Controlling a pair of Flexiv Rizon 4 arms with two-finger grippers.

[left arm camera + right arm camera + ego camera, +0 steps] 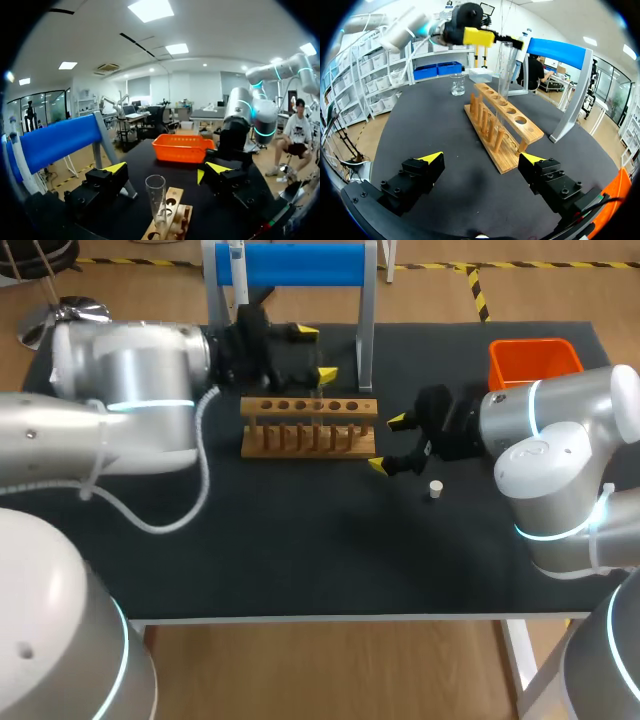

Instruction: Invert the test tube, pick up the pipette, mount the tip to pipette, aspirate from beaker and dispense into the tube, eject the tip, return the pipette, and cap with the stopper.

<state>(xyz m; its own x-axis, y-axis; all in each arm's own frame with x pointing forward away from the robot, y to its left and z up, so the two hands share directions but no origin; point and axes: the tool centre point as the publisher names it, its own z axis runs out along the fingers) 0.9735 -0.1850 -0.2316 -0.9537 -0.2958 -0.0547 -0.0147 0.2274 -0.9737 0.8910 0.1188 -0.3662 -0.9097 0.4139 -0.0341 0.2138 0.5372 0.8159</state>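
Nearest, lower right of centre in the head view: a white stopper (435, 489) lies loose on the black table (300, 560), just beside the right gripper (387, 444), whose fingers are spread with nothing in them. Risk: a careless sweep of that arm could knock the stopper and send it rolling off. Next out, mid-frame, is the wooden test tube rack (308, 425). The glass test tube (156, 196) stands in it mouth up, between the fingers of the left gripper (165, 168), which are wide apart and not touching it. Risk here — closing off-centre or lifting at a slant could tip the tube, drag the light rack or crack the glass. Farther: the blue pipette stand (300, 265) sits close behind the left wrist, so a bump is possible on pulling back. The beaker (457, 84) sits past the rack's far end, and the orange basket (533, 360) is upper right.
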